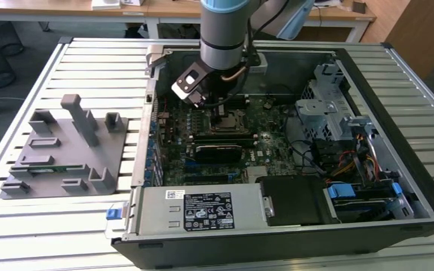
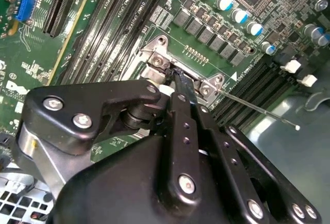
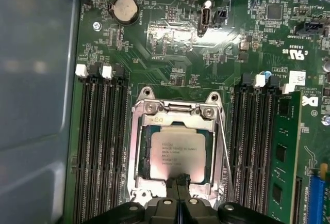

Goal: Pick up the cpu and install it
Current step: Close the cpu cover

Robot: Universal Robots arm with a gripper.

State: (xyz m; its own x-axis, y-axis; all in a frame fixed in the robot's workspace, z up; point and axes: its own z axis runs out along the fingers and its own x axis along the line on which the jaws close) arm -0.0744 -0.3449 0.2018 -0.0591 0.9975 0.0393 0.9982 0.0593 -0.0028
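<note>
Already the cpu [image 3: 175, 149] lies flat inside the socket frame [image 3: 135, 146] on the motherboard [image 3: 170, 43]; the gripper [image 3: 178, 181] hovers at its edge, jaws clenched empty.

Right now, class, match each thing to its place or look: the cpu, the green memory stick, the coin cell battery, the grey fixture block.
Things:
1. cpu
2. green memory stick
3. coin cell battery
4. grey fixture block

Places or looks:
A. on the slatted table, outside the computer case
B. round and silver
C. lying in the metal socket frame
D. beside the black memory slots

Pairs: 1-C, 2-D, 3-B, 4-A
</note>
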